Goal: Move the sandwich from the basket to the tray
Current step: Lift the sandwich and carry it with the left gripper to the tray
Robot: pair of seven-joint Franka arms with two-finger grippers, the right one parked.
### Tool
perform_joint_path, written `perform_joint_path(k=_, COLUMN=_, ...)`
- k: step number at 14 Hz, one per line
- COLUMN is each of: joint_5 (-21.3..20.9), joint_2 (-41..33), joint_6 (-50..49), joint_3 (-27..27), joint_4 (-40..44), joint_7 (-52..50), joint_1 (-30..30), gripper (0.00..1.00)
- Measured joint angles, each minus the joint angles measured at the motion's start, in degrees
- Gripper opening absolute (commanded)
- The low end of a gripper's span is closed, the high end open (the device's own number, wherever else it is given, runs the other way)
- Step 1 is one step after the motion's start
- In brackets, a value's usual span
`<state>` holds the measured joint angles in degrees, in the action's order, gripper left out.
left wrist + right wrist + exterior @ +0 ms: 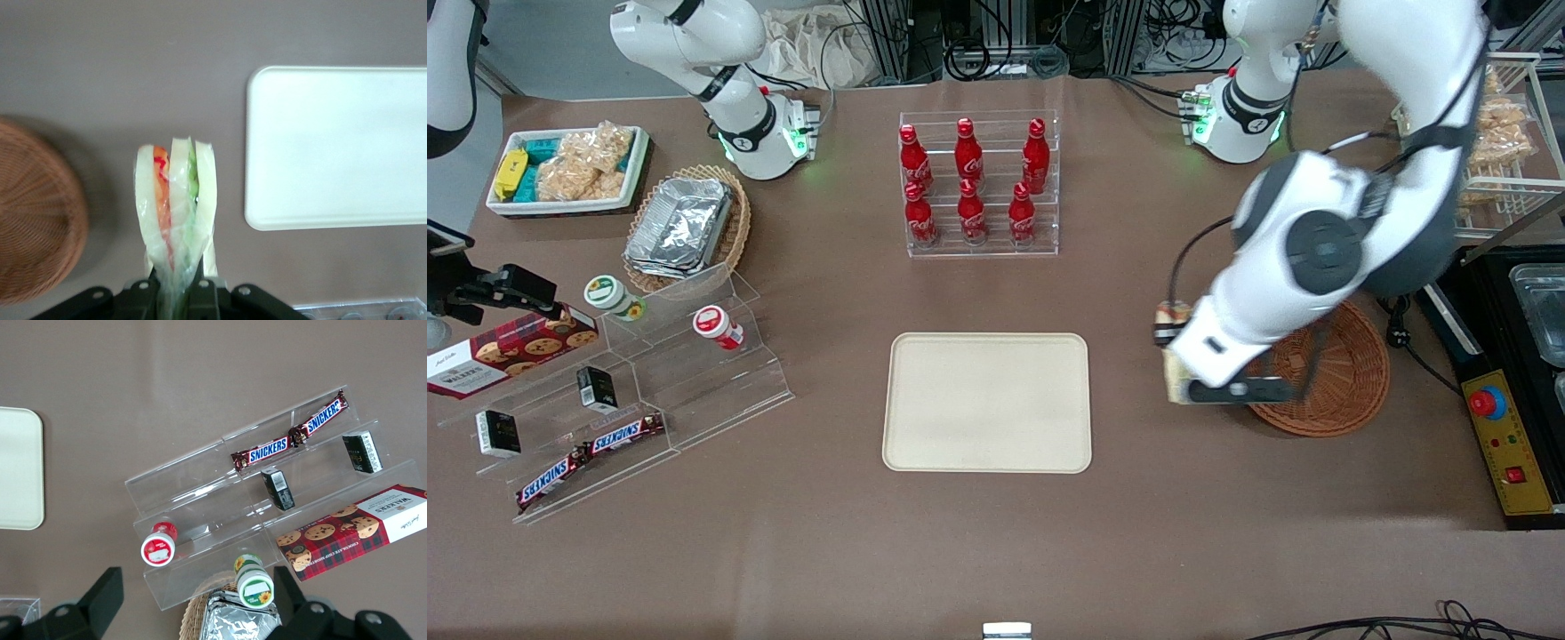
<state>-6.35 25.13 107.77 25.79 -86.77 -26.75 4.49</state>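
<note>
Fingers (pixel 148 293) of my gripper (pixel 175 293) are pinched tight on the clear-wrapped triangular sandwich (pixel 175 200), its pale bread and orange, red and green filling stripes standing out from between them. I judge this the carrying step: the sandwich hangs in the air over bare brown table, between the round reddish-brown wicker basket (pixel 33 213) and the large cream-beige rectangular tray (pixel 333 147), clear of both. In the front view, reading across, the tray (pixel 987 402) lies mid-table, then my gripper (pixel 1193 378) with the sandwich (pixel 1172 351), then the basket (pixel 1352 373), which looks emptied. Next I must travel on toward the tray, lower over its flat middle, and only then let go.
</note>
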Motion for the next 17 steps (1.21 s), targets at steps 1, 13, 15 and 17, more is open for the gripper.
perform_joint_path(k=1, joint_5=-1.86, joint_2=2.27, joint_6=2.19, joint_3=0.02, joint_4=0.00, joint_7=-0.05, joint_1=2.06, gripper=0.00)
perform_joint_path(k=13, joint_5=-9.67, joint_2=19.41, joint_6=25.36, joint_3=-6.20, joint_4=1.09, joint_7=-8.17, joint_1=14.19, gripper=0.05)
perform_joint_path(k=15, joint_5=-9.68, joint_2=19.42, joint_6=25.83, joint_3=-6.23, joint_4=1.57, joint_7=-9.18, joint_1=14.19, gripper=0.58)
perform_joint_path(k=17, joint_5=-9.69, joint_2=19.46, joint_6=26.42, joint_3=-6.41, joint_4=1.65, joint_7=-10.02, joint_1=14.20, gripper=0.98)
